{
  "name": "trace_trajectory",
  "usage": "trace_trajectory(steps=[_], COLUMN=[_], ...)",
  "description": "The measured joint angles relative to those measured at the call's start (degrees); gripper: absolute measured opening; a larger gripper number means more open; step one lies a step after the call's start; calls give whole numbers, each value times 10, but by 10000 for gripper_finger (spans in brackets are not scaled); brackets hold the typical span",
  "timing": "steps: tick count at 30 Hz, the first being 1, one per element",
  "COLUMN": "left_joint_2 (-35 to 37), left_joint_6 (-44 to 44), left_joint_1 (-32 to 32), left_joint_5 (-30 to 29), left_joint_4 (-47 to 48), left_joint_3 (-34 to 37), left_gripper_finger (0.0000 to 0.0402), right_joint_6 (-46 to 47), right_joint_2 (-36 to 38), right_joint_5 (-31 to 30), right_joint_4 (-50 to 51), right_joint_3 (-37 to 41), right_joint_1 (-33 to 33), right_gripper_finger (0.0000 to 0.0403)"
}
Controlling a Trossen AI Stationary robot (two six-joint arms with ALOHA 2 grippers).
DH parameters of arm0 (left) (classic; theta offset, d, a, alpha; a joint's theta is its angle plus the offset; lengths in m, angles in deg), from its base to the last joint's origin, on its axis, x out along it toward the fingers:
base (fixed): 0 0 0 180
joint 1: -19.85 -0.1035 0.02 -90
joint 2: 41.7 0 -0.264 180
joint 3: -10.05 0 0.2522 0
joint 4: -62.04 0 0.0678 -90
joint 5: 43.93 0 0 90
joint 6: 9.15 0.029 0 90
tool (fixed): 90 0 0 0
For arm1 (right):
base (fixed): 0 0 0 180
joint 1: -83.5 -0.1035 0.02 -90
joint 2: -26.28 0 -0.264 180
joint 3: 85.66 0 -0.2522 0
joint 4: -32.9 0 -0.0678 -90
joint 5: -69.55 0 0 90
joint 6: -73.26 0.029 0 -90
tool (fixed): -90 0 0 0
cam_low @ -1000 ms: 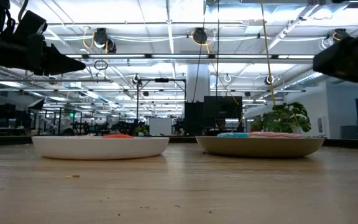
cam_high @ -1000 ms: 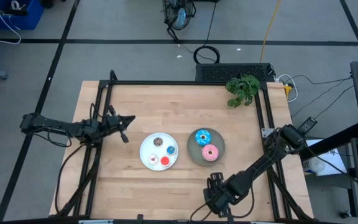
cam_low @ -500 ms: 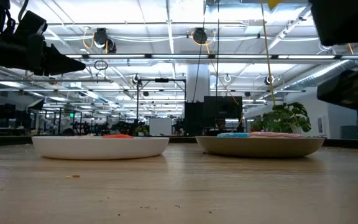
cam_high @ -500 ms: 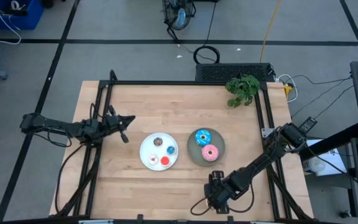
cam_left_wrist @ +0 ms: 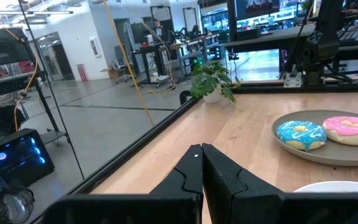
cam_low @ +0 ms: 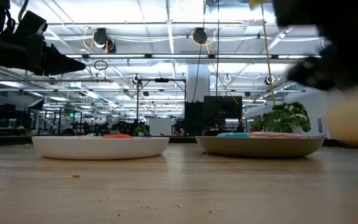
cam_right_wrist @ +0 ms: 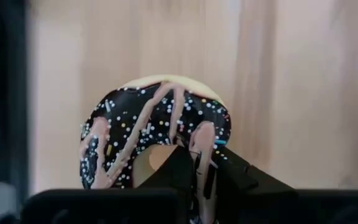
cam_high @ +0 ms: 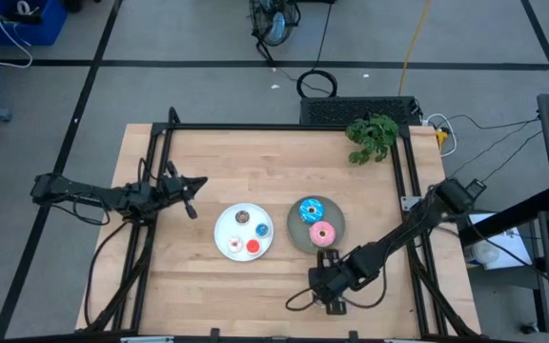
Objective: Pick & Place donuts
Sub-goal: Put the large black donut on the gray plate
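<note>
A brown donut with sprinkles [cam_right_wrist: 157, 127] is in my right gripper [cam_right_wrist: 201, 158], which is shut on it near the table's front edge [cam_high: 324, 289], just in front of the grey plate [cam_high: 294, 238]. That plate holds a blue donut [cam_high: 311, 210] and a pink donut [cam_high: 322, 233]. The white plate [cam_high: 225, 250] carries several tiny donuts, among them a red one [cam_high: 253, 247]. My left gripper [cam_high: 193, 211] hangs shut above the table, left of the white plate. My right gripper pinches the brown donut's ring [cam_right_wrist: 204, 140] with one finger [cam_right_wrist: 173, 163] in the hole and the other [cam_right_wrist: 238, 174] outside the rim. The fingers point down at the table. In the low view the donut [cam_low: 353, 118] shows as a tan blur that seems off the wood.
A small green plant [cam_high: 372, 136] stands at the far right corner. Black frame rails [cam_high: 160, 162] run along the left, far and right sides. Bare wood lies in front of both plates and at the far middle.
My right gripper has gone a little toward the table's far edge and left, closer to the grey plate. In the low view it has come in large at the upper right, and the tan blur of the donut now shows below it.
</note>
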Motion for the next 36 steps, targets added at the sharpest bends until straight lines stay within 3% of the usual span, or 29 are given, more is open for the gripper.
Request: trace_trajectory(steps=[7,13,18,23,36], left_joint_2=[0,0,0,0,0], left_joint_6=[0,0,4,5,5], left_joint_1=[0,0,0,0,0], left_joint_5=[0,0,0,0,0], left_joint_4=[0,3,12,22,24], left_joint_3=[0,0,0,0,0], left_gripper_finger=[8,8,8,8,8], right_joint_6=[-101,-172,-243,-252,-274], right_joint_2=[92,133,106,58,-10], right_joint_5=[-75,-116,-115,-115,-82], right_joint_4=[0,1,-26,-53,-51], right_joint_3=[-19,-19,0,26,32], right_joint_1=[46,132,211,267,286], right_gripper_finger=[11,14,14,14,25])
